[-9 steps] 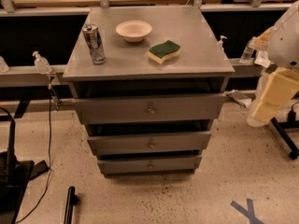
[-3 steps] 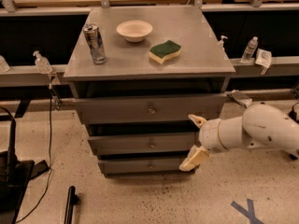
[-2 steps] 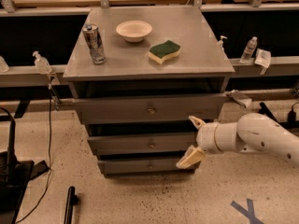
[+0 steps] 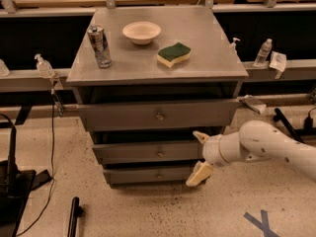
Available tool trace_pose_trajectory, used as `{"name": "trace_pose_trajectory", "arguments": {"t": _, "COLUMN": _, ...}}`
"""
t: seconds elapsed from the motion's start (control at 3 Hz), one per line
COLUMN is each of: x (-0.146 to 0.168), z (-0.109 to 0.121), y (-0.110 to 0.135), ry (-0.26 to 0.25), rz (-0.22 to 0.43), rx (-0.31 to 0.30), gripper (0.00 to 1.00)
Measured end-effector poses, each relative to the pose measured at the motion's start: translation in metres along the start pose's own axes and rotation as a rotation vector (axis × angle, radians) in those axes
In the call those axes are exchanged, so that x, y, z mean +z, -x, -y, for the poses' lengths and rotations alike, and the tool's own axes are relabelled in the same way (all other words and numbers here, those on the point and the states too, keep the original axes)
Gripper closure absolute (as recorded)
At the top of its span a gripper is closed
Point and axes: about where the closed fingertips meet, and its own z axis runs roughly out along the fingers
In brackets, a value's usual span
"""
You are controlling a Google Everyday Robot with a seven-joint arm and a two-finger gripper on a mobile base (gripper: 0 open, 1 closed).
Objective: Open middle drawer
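Gripper (image 4: 199,155) sits low at the front-right of the cabinet (image 4: 232,73), at the right end of the mid drawer (image 4: 143,152). Claw is open, jaws spread vertically: upper finger (image 4: 199,136) by the drawer front's top right corner, lower finger (image 4: 199,174) over the right end of the btm drawer (image 4: 148,175). Can't tell if either finger touches metal. Nothing held. White arm (image 4: 266,147) comes in from the right.

Mid drawer is 2nd of 3 grey fronts, under the top drawer (image 4: 123,116), w/ small round knob (image 4: 160,153) at centre, well left of the gripper. Looks shut.

On the cabinet top: can (image 4: 99,46) upright at left, bowl (image 4: 141,32) at back centre, sponge (image 4: 174,54) green side up, right of centre. All apart.

Blue X tape (image 4: 261,223) on floor at btm right.
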Motion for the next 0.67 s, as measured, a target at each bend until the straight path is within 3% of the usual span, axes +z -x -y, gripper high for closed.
{"name": "trace_pose_trajectory", "arguments": {"t": 0.33, "x": 0.03, "z": -0.009, "y": -0.043, "ry": 0.043, "rz": -0.102, "rx": -0.032, "gripper": 0.0}}
{"name": "trace_pose_trajectory", "arguments": {"t": 0.67, "x": 0.063, "z": -0.012, "y": -0.086, "ry": 0.052, "rz": -0.21, "rx": -0.124, "gripper": 0.0}}
